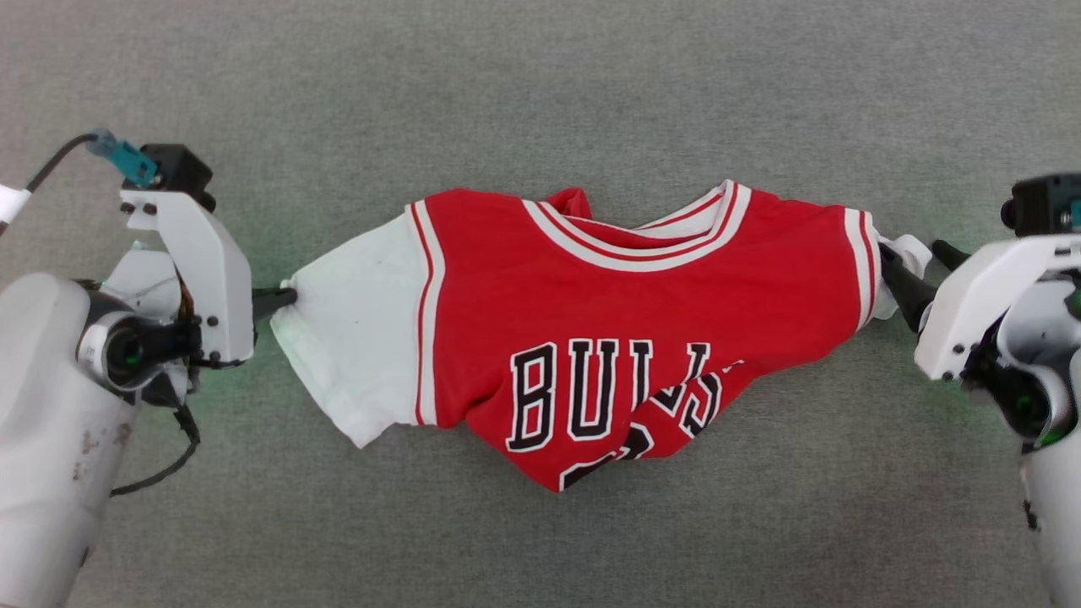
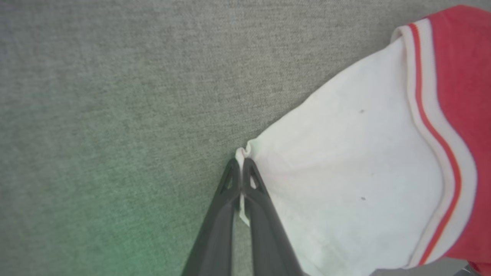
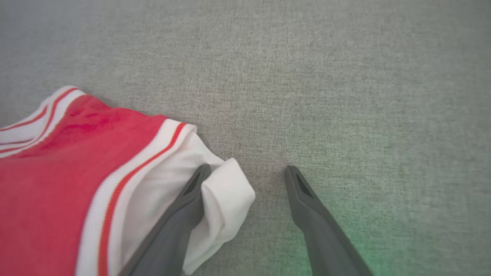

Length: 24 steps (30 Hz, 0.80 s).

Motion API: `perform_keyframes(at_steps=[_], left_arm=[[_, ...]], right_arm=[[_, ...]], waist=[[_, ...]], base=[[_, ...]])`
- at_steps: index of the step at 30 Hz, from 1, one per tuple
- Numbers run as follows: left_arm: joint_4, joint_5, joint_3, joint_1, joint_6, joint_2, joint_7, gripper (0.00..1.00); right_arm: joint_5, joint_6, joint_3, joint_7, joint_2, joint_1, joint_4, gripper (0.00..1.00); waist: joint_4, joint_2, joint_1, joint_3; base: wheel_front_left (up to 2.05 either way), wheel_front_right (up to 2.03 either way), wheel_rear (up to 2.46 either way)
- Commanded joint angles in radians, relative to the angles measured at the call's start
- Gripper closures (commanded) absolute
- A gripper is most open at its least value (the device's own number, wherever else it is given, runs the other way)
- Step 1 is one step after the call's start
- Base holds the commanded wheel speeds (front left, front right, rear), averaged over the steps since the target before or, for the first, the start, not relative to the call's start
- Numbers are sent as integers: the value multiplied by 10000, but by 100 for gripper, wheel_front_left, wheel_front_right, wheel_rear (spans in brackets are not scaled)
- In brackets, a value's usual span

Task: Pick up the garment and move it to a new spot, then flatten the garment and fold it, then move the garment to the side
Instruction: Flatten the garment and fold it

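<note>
head view: garment (image 1: 591, 287) lettering (image 1: 583, 393) partly folded under; left end effector (image 1: 289, 297) pinches sleeve (image 1: 355, 338), right end effector (image 1: 910, 247) spread.

A grey woven surface (image 1: 540, 84) carries the garment (image 1: 591, 312), lying rumpled between the left gripper (image 1: 290, 297) and the right gripper (image 1: 910, 248).

The garment (image 1: 642, 312) is a red shirt with white sleeves and black letters. It lies front up on the grey mat (image 1: 540, 76), stretched wide sideways, its bottom part crumpled.
</note>
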Motion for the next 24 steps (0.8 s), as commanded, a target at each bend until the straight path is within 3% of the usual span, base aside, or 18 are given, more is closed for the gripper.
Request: perform_keyframes(at_steps=[1, 2, 3, 12, 24], left_arm=[[195, -44, -210, 139, -2, -229, -29, 100], [212, -44, -229, 91, -3, -233, -51, 100], [222, -53, -245, 34, -5, -239, -89, 100], [254, -124, -299, -429, 2, -107, -324, 100], [220, 350, -293, -2117, 3, -55, -770, 100]], right_arm=[[103, -15, 217, 459, 41, 47, 381, 51], [185, -15, 261, 691, 37, -42, 504, 97], [253, -15, 388, 968, 13, -111, 593, 100], [801, -13, 457, 1959, -313, -878, 333, 100], [789, -13, -422, 939, 17, -2389, -449, 100]], waist=[[78, 0, 0, 40], [102, 0, 0, 39], [127, 0, 0, 31], [183, 0, 0, -275], [301, 0, 0, -1737]], base=[[0, 0, 0], [0, 0, 0], [0, 0, 0], [0, 0, 0], [0, 0, 0]])
